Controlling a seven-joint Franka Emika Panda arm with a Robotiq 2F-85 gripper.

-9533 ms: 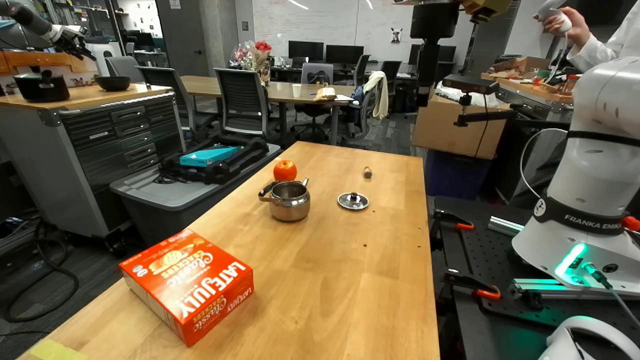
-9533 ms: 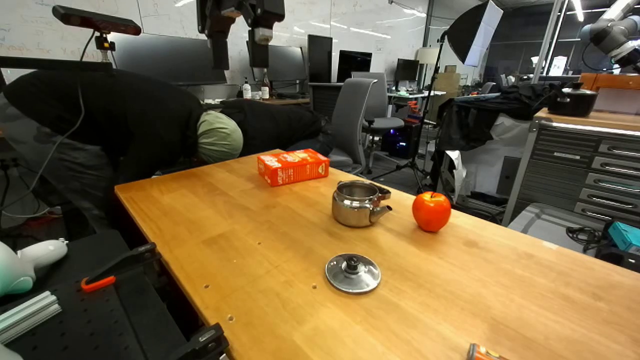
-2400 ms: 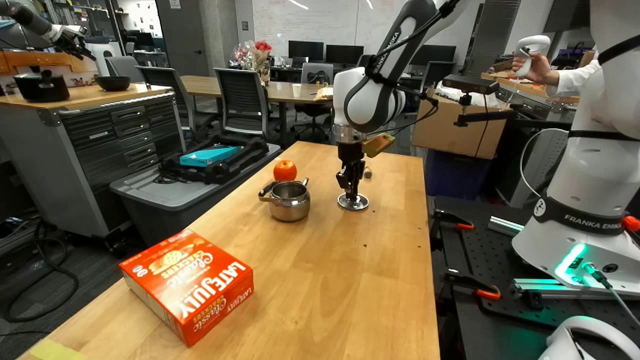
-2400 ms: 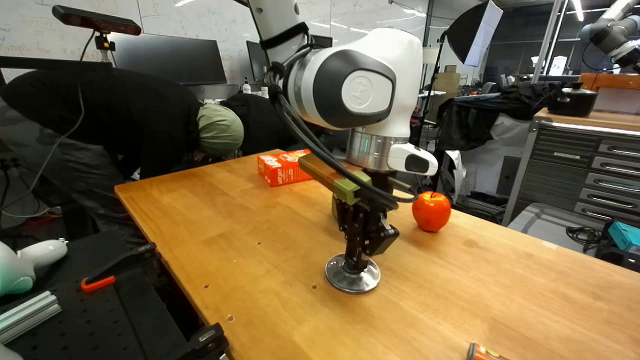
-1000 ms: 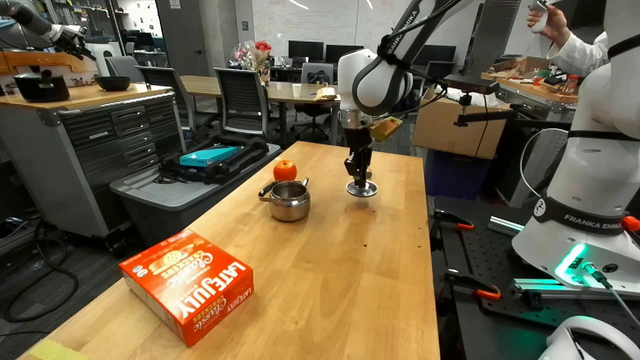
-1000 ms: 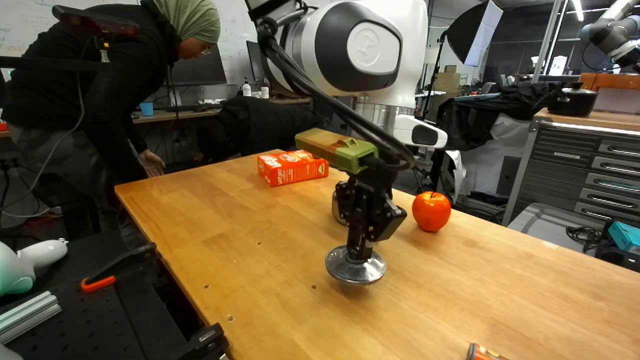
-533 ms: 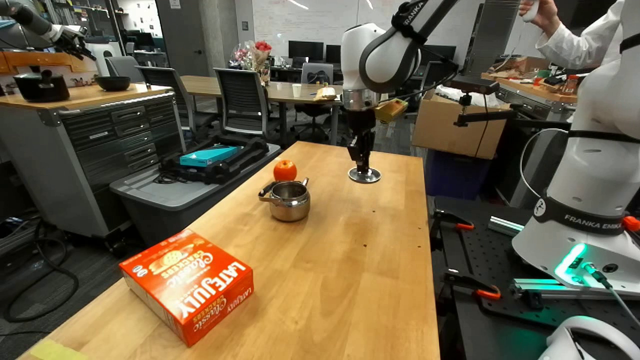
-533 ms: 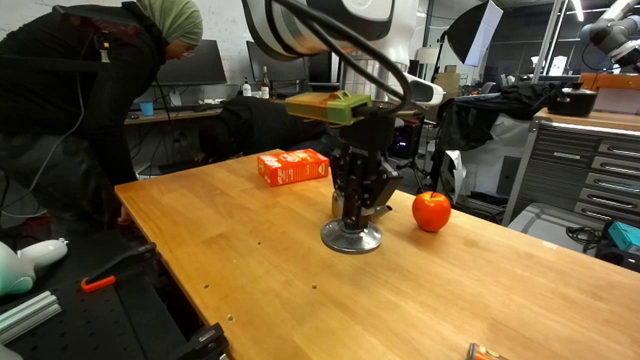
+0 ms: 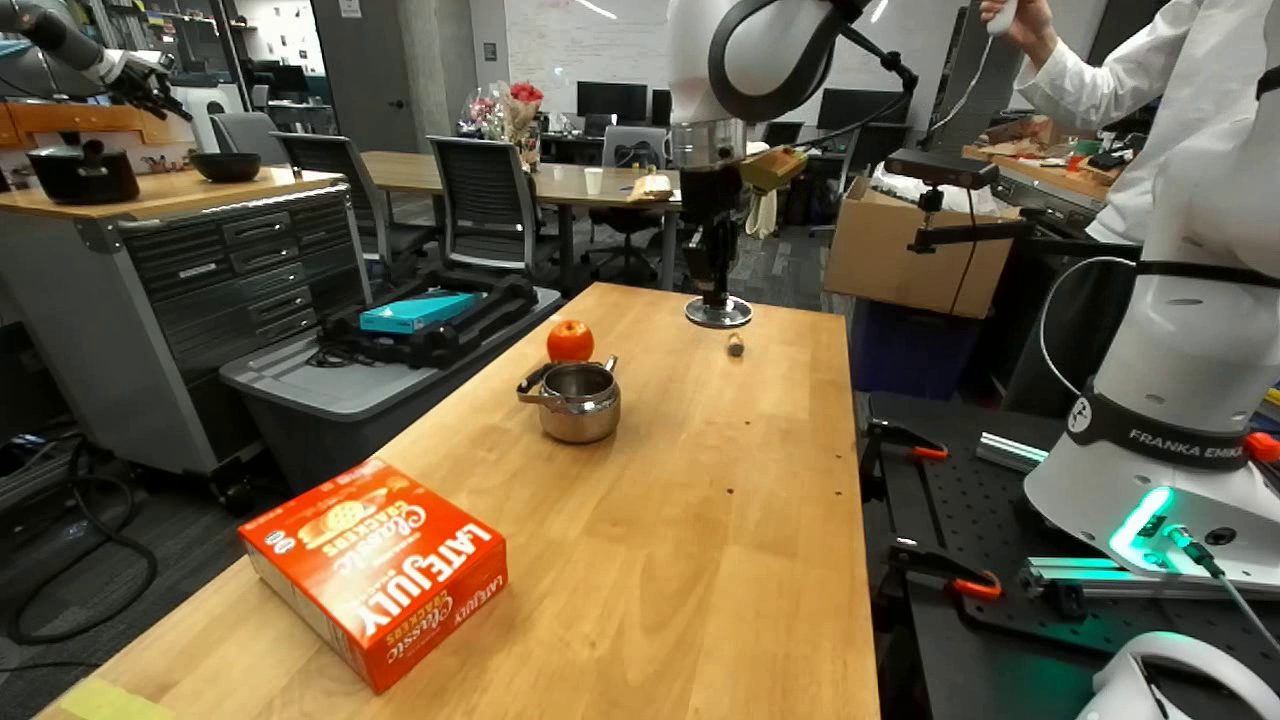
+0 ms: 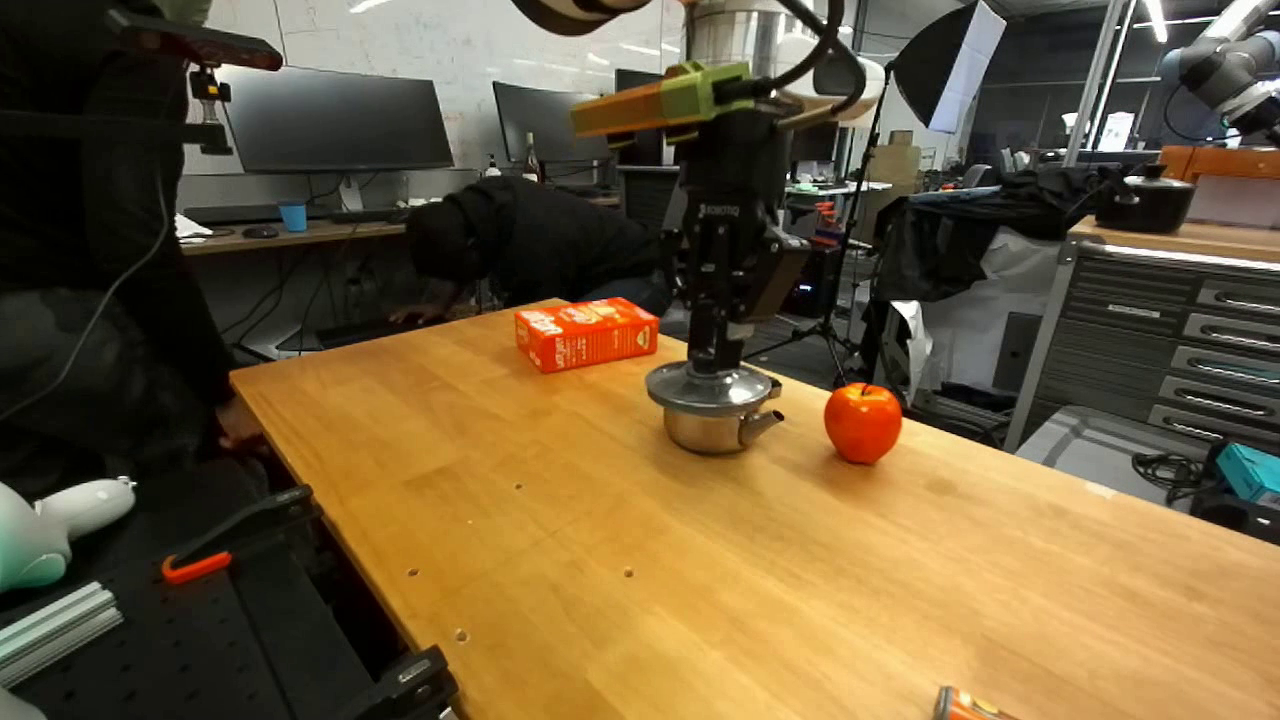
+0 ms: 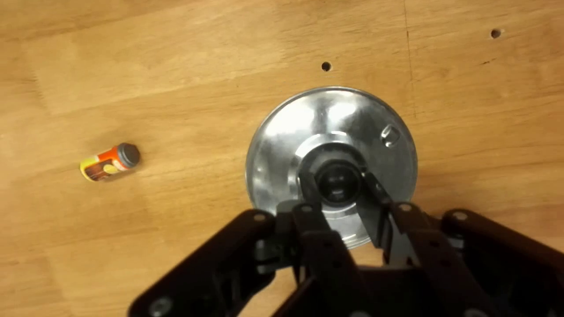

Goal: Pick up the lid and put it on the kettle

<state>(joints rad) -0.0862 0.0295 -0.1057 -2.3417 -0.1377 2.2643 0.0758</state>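
Observation:
The lid (image 11: 277, 154), a silvery metal disc with a dark round knob, hangs level above the table. My gripper (image 11: 339, 181) points straight down and is shut on the knob, one finger on either side of it. In an exterior view the raised lid (image 9: 718, 313) is well apart from the kettle (image 9: 580, 405), a squat steel pot with a short spout and dark handle whose uncovered mouth faces up. In an exterior view the lid (image 10: 710, 388) overlaps the top of the kettle (image 10: 705, 432) only by line of sight. The wrist view does not show the kettle.
A red apple (image 9: 570, 341) stands just behind the kettle. The orange cracker box (image 9: 375, 565) lies at the table's other end. Near the lid a small orange cylinder with a dark cap (image 11: 110, 163) lies on the wooden table (image 10: 500, 520). People are around the room.
Earlier the lid lay on the table; my gripper came down, closed on its knob and lifted it. Over the last second lid and arm have kept rising. The kettle has stayed put.

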